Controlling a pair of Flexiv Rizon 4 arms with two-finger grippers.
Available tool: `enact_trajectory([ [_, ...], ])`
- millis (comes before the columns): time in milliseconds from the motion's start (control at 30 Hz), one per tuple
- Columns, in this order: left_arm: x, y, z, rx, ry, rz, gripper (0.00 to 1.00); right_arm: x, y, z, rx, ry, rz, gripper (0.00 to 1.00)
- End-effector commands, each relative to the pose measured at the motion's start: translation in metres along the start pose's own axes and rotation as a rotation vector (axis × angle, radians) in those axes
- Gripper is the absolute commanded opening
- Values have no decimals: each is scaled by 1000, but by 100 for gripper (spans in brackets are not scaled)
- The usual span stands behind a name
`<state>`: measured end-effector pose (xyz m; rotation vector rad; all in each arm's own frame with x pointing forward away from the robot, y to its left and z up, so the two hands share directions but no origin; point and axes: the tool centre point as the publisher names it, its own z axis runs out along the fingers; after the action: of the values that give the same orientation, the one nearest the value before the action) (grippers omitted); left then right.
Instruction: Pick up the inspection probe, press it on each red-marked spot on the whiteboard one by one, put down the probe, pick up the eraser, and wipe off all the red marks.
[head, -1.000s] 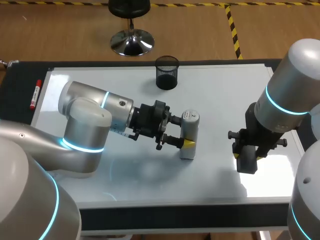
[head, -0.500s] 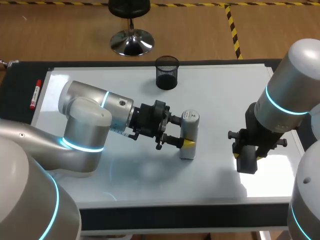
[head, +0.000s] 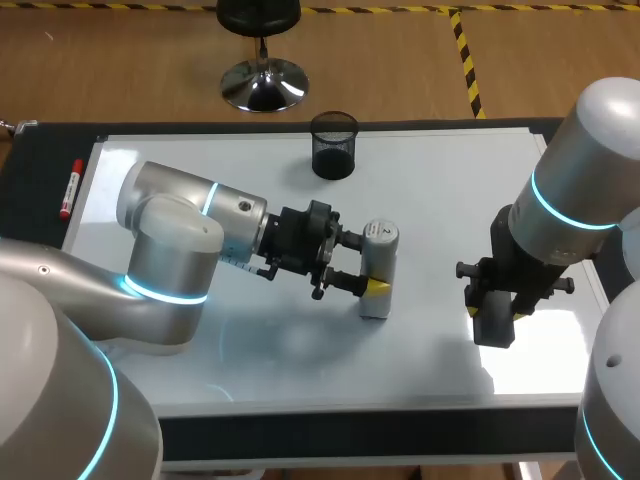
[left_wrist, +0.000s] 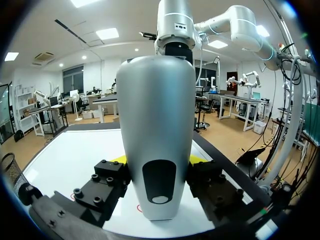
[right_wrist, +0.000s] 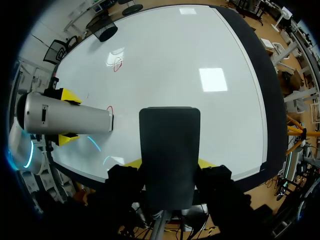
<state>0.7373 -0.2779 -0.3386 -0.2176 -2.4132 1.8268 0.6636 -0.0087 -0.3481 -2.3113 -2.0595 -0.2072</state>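
Silver tapered probe (left_wrist: 160, 130) clamped in left end effector (head: 366, 263); black slab eraser (right_wrist: 170, 145) clamped in right end effector (head: 494, 314)

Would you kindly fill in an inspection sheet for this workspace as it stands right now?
Surface: white whiteboard lying on a dark table, with red marks drawn on it.
Job's things: silver cylindrical probe upright on the board, its tip at a red mark; dark rectangular eraser over the board's right part.
Clutter: black mesh cup near the board's far edge; red marker pen on the dark border beside the board.
Grippers: left gripper shut on the probe; right gripper shut on the eraser.
Cables: dark cables hanging in loops around the stand beside the table.
Surroundings: nothing seen reaching over the table.
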Motion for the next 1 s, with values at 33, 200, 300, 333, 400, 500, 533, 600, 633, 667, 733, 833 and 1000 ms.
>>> enact_trajectory([
  [33, -2, 29, 4, 2, 2, 1, 0, -1, -1, -2, -1, 2, -1, 0],
  [200, -2, 29, 4, 2, 2, 1, 0, -1, -1, -2, -1, 2, -1, 0],
  [300, -2, 29, 4, 2, 2, 1, 0, -1, -1, -2, -1, 2, -1, 0],
  [333, -2, 29, 4, 2, 2, 1, 0, -1, -1, -2, -1, 2, -1, 0],
  [400, -2, 28, 4, 7, -7, 3, 0, -1, -1, -2, -1, 2, -1, 0],
  [500, -3, 25, 5, 1, -7, 10, 0, -1, -1, -2, -1, 2, -1, 0],
  [533, -3, 23, 5, 1, -7, 12, 0, -1, -1, -2, -1, 2, -1, 0],
  [600, -4, 21, 5, 7, -5, 6, 0, -1, -1, -2, -1, 2, -1, 0],
  [633, -4, 21, 5, 5, -7, 12, 0, -1, -1, -2, -1, 2, -1, 0],
  [667, -4, 20, 5, 5, -8, 13, 0, -1, -1, -2, -1, 2, -1, 0],
  [733, -4, 18, 3, 15, -10, -6, 0, -1, -1, -2, -1, 2, -1, 0],
  [833, -3, 15, 0, 16, -13, -1, 0, -1, -1, -2, -1, 2, -1, 0],
  [1000, -4, 9, -4, 24, -20, -6, 0, -1, -1, -2, -1, 2, -1, 0],
])
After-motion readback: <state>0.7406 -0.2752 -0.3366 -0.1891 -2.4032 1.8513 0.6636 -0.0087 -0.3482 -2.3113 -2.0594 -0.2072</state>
